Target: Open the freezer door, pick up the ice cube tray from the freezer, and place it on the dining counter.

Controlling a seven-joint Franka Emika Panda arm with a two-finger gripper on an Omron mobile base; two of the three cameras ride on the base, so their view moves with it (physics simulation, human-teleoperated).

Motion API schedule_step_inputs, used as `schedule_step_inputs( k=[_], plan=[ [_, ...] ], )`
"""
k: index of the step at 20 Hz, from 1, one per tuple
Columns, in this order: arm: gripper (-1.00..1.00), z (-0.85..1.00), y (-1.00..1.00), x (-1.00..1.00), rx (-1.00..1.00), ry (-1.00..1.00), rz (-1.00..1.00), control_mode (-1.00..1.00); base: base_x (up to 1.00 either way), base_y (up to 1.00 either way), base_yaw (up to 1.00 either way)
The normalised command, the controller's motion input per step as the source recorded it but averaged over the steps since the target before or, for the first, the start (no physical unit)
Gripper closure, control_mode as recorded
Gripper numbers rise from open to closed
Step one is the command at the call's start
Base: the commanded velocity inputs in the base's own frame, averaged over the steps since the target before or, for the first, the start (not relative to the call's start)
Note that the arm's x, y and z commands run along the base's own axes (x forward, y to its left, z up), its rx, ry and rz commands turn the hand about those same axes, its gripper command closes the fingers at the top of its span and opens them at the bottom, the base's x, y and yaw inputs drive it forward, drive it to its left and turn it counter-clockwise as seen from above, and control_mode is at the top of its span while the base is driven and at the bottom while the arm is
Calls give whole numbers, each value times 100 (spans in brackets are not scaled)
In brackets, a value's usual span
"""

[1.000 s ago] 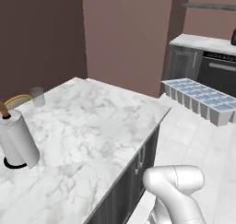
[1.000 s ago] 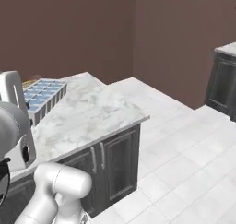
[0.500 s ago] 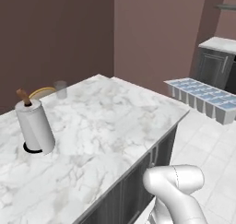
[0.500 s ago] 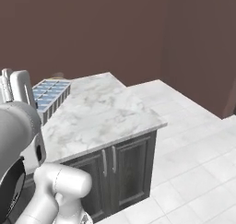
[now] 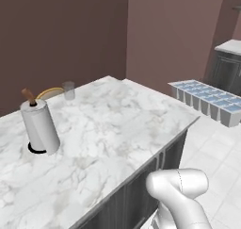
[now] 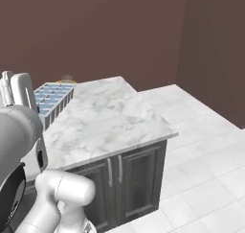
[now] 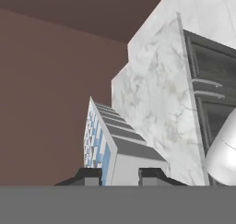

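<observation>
At the bottom of the hand view my gripper (image 7: 120, 176) is clamped on the ice cube tray (image 7: 112, 147), one dark fingertip on each side of its pale end wall, and the tray runs away from me toward the upper left with its rows of square blue-grey cells showing along one edge. Toward the right edge of the left base view the same tray (image 5: 207, 101) hangs in the air beside the dining counter (image 5: 117, 129), off the slab's corner and not resting on it; its two rows of cells look filled with pale blue. Near the left side of the right base view the tray (image 6: 50, 100) sits just behind my hand, at the counter's (image 6: 110, 122) far left edge. On the marble, at the left of the left base view, stands an upright paper towel roll (image 5: 41, 127) on a dark base, and further back a small clear glass (image 5: 69, 90), apparently empty, just beside a yellowish curved thing I cannot make out.
</observation>
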Motion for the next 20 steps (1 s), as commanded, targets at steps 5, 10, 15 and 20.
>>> schedule_step_inputs(
  k=[5,10,15,20],
  plan=[
    [100,0,0,0,0,0,0,100,48,0,16],
    [100,0,0,0,0,0,0,100,55,0,19],
    [100,0,0,0,0,0,0,100,76,0,26],
    [100,0,0,0,0,0,0,100,86,0,36]
  ],
)
